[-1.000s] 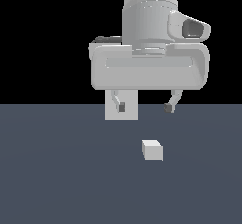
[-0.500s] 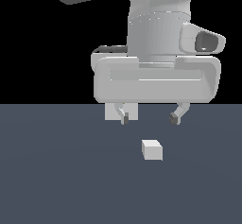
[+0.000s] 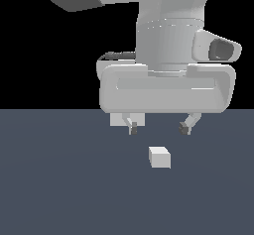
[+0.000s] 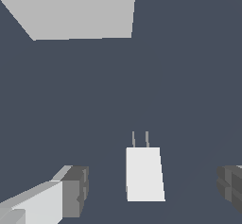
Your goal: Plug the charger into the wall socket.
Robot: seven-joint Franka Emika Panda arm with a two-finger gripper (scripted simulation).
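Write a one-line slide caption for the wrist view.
Open claw straddles the charger, its two prongs pointing toward the wall socket ahead on the dark floor.

The charger (image 4: pixel 144 173) is seen lying on the dark tabletop (image 4: pixel 189 86), with two thin prongs projecting from its end toward the wall socket (image 4: pixel 78 10). The socket is set well apart from it. The charger lies between the spread fingers (image 4: pixel 71 192) of the gripper (image 4: pixel 151 190), touched by neither.
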